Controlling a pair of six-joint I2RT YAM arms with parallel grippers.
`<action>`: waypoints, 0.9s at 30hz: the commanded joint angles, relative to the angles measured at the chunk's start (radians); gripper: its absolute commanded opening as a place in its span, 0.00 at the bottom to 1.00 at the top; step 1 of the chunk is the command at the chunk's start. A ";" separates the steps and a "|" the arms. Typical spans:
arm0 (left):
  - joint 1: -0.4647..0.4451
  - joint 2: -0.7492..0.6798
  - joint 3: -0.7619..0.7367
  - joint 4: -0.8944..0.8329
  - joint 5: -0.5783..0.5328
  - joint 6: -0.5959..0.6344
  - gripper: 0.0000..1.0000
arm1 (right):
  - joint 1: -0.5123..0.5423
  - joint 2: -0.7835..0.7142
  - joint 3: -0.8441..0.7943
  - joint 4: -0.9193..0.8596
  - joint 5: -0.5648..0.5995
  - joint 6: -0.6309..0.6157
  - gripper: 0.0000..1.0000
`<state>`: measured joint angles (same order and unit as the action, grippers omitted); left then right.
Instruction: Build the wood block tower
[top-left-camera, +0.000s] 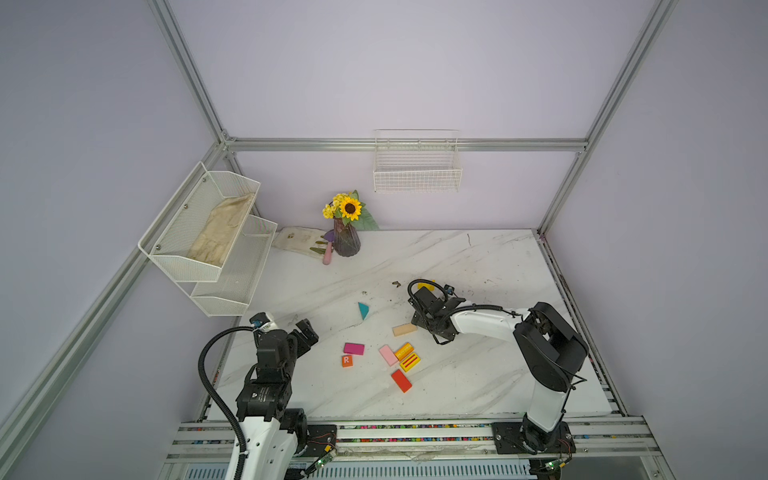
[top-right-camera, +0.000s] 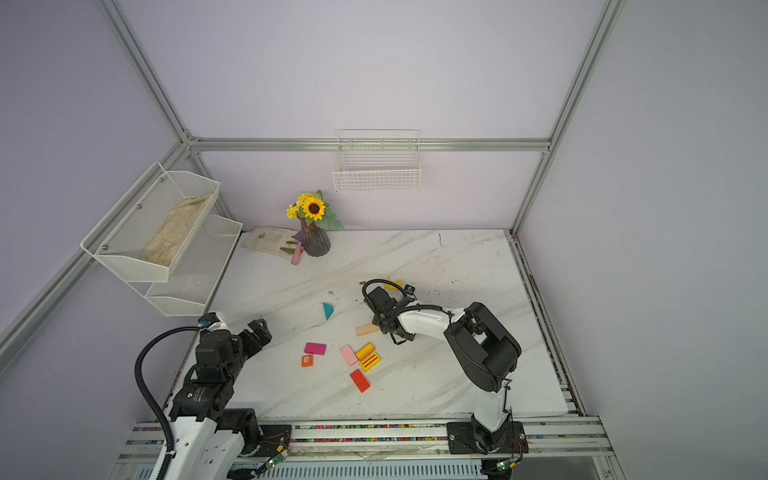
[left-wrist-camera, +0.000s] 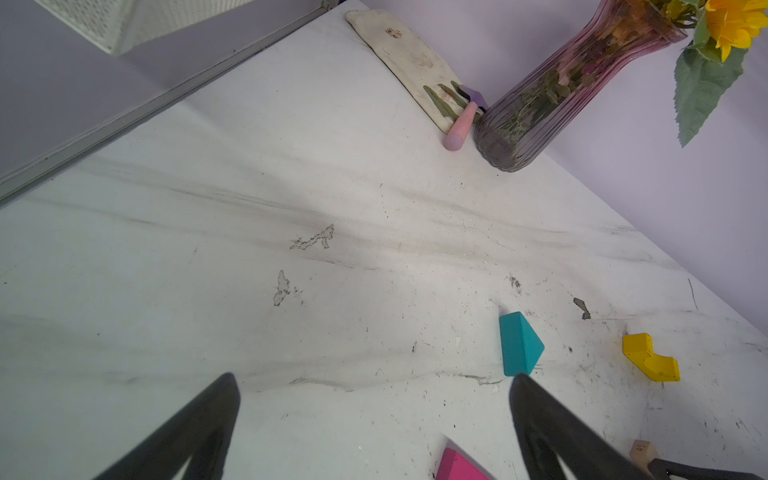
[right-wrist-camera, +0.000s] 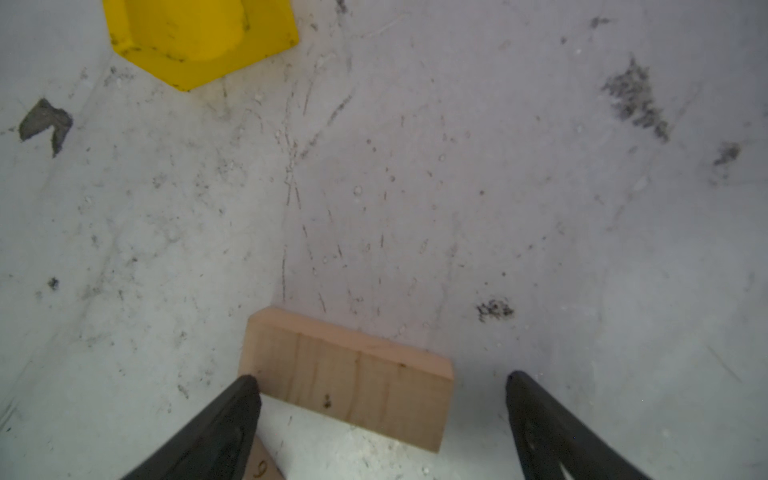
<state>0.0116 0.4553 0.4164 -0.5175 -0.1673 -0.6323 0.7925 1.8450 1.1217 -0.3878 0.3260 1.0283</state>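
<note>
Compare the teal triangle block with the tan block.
The teal block is painted, the tan block bare wood. The teal block is a triangular wedge, the tan block a flat slab. The right gripper is at the tan block, not the teal block. Both lie unstacked on the table.

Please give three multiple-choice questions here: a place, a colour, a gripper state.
1. Where does the orange R cube lie? A in the wall basket; B beside the magenta block; C on the red block.
2. What colour is the triangle piece? A teal; B tan; C pink.
3. How is the right gripper? A shut on a block; B shut on nothing; C open.
Key: B, they lie side by side; A, teal in both top views; C, its fingers stand wide apart by the tan block.
</note>
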 joint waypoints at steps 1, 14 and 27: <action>-0.002 -0.006 0.018 0.039 0.010 0.024 1.00 | 0.005 0.030 0.030 -0.030 0.020 -0.037 0.97; -0.002 -0.003 0.019 0.042 0.006 0.022 1.00 | 0.018 0.043 0.036 -0.068 0.063 -0.035 0.97; -0.002 0.000 0.020 0.039 0.012 0.023 1.00 | 0.043 -0.157 -0.151 0.072 -0.007 -0.218 0.95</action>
<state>0.0116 0.4564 0.4164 -0.5171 -0.1623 -0.6315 0.8249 1.7180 0.9771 -0.2985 0.3134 0.8478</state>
